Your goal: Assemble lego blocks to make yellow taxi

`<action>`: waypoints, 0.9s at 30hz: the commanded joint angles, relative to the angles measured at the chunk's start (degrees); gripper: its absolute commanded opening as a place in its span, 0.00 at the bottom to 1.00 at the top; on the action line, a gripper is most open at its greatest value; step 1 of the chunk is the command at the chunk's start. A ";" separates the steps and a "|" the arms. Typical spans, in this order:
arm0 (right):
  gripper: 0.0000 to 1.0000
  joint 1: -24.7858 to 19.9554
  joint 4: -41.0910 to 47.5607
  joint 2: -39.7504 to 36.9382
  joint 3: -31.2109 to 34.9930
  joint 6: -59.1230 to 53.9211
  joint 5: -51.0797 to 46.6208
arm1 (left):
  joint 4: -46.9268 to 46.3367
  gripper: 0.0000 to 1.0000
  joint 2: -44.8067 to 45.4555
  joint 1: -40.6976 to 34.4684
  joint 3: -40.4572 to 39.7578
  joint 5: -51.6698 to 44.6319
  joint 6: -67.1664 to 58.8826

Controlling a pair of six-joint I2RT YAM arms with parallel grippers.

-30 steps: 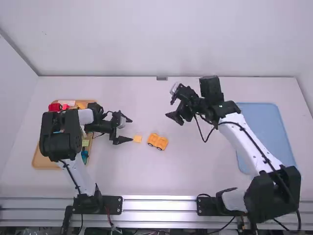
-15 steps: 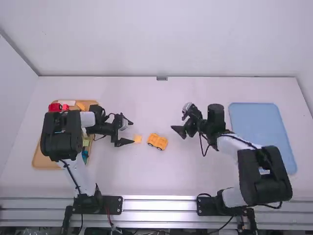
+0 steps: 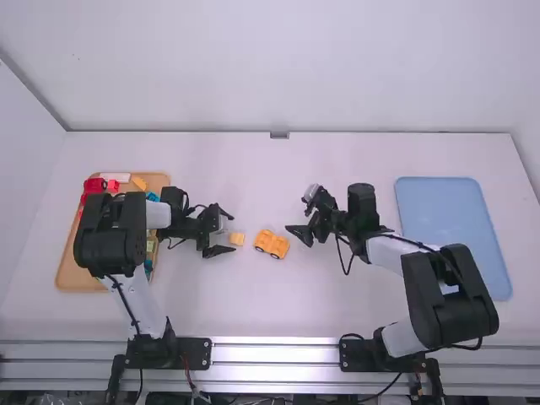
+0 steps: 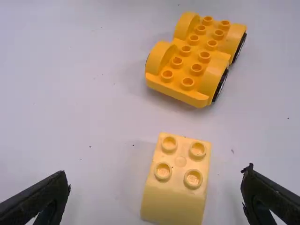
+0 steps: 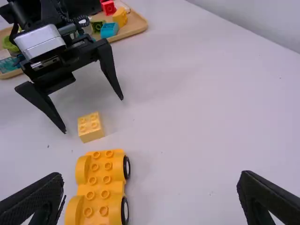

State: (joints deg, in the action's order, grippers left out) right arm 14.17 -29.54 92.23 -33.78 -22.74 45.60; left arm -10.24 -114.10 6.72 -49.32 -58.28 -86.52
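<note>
On the table, we have a wheeled base, bare on top, and a block near it; our left gripper and right gripper are spread. Stacking, we judge, is left.

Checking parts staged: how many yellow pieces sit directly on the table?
2: the pale block, right by the left pincer; the wheeled base, between that block and the right pincer. Others may be hidden.
</note>
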 commanded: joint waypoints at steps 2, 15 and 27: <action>0.99 0.66 -0.90 0.42 0.00 -0.15 -0.66 | -0.26 0.92 -0.92 -0.98 0.61 -0.72 1.68; 0.99 0.13 -1.40 0.42 0.00 0.44 -0.42 | -0.44 0.78 -1.38 -2.73 0.04 4.81 3.91; 0.98 0.50 -1.77 0.39 0.00 0.44 -0.42 | 0.04 0.48 -3.98 -3.19 -0.26 2.40 4.02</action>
State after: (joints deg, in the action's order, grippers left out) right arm 14.63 -31.11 92.25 -33.78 -22.55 44.80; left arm -9.54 -116.40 3.84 -49.63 -56.45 -83.53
